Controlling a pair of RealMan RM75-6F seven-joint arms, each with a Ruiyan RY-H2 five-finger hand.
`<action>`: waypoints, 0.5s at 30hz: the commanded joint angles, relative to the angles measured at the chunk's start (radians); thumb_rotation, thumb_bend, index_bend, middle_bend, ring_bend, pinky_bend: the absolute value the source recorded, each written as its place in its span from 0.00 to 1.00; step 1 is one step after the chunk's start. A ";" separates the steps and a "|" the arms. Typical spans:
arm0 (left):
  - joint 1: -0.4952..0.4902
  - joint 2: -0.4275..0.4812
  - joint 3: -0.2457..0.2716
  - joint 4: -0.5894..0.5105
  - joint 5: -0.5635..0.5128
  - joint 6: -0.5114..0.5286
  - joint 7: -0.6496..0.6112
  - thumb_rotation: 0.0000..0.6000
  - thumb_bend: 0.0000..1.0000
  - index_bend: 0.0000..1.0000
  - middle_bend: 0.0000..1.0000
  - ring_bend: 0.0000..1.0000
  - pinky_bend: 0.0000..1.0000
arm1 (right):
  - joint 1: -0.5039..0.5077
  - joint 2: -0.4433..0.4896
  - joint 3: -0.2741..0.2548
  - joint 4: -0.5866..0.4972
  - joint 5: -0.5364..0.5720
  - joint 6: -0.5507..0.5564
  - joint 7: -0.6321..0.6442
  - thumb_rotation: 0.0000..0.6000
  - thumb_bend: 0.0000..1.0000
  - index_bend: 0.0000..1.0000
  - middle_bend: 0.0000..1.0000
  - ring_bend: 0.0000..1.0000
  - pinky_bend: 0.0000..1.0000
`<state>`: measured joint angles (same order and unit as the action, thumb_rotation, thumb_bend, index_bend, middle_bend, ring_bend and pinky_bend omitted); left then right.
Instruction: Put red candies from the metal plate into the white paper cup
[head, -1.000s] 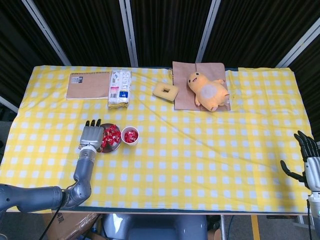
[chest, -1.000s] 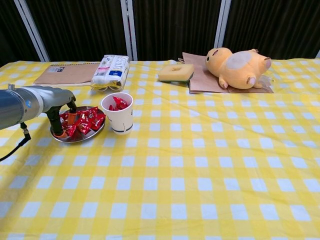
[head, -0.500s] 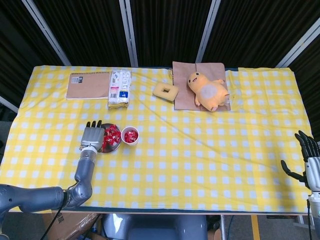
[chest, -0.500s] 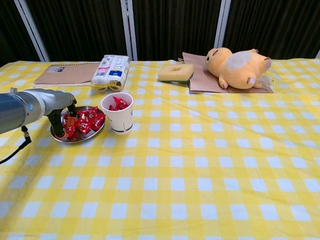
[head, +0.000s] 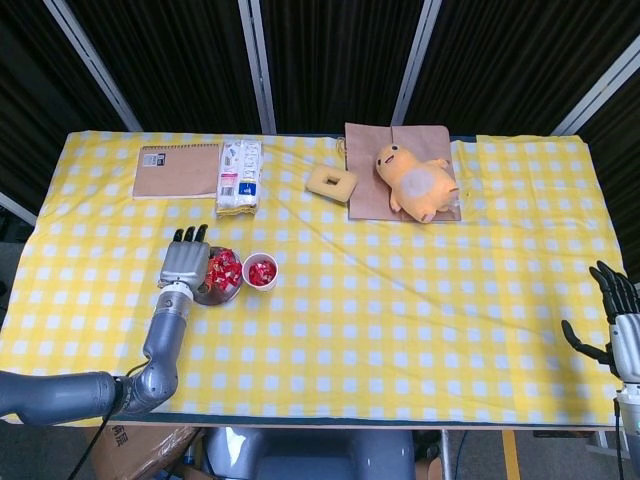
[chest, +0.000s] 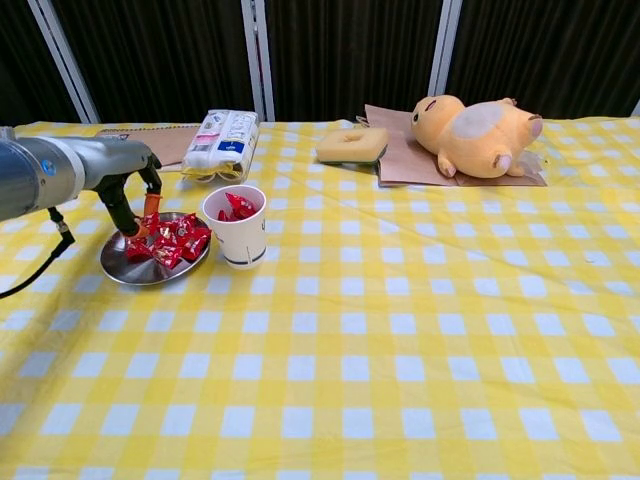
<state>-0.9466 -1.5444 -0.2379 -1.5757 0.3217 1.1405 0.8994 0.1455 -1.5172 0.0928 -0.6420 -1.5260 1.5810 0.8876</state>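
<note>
The metal plate (chest: 128, 274) holds a heap of red candies (chest: 175, 240) at the table's left, also seen as the plate (head: 214, 299) in the head view. The white paper cup (chest: 236, 236) stands just right of it, touching its rim, with several red candies (head: 261, 270) inside. My left hand (chest: 128, 190) hangs over the plate's back left edge, fingers pointing down, and seems to pinch a red candy (chest: 149, 216) at its tips. In the head view the left hand (head: 185, 262) covers the plate's left part. My right hand (head: 612, 318) hovers over the table's far right edge, fingers spread, holding nothing.
Along the back lie a brown notebook (head: 177, 170), a white packet (head: 239, 177), a yellow sponge ring (head: 330, 182) and a yellow plush toy (head: 415, 180) on a brown paper bag (head: 365, 200). The yellow checked cloth (head: 400, 320) covers the table.
My left hand has risen from among the candies in the plate and shifted slightly toward the back. The cup, the plate and the right hand stay where they were.
</note>
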 joint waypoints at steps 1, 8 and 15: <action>0.005 0.047 -0.050 -0.085 0.075 0.043 -0.061 1.00 0.38 0.55 0.00 0.00 0.02 | 0.000 -0.001 0.000 0.001 0.000 0.000 -0.001 1.00 0.41 0.00 0.00 0.00 0.00; -0.015 0.040 -0.077 -0.136 0.122 0.067 -0.080 1.00 0.38 0.54 0.00 0.00 0.02 | 0.000 -0.001 0.001 0.001 0.001 0.001 0.000 1.00 0.41 0.00 0.00 0.00 0.00; -0.062 -0.025 -0.079 -0.104 0.096 0.068 -0.045 1.00 0.38 0.53 0.00 0.00 0.02 | -0.001 0.001 0.004 0.001 0.004 0.002 0.008 1.00 0.41 0.00 0.00 0.00 0.00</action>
<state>-1.0008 -1.5595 -0.3185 -1.6885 0.4255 1.2087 0.8462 0.1450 -1.5164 0.0964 -0.6413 -1.5225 1.5825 0.8955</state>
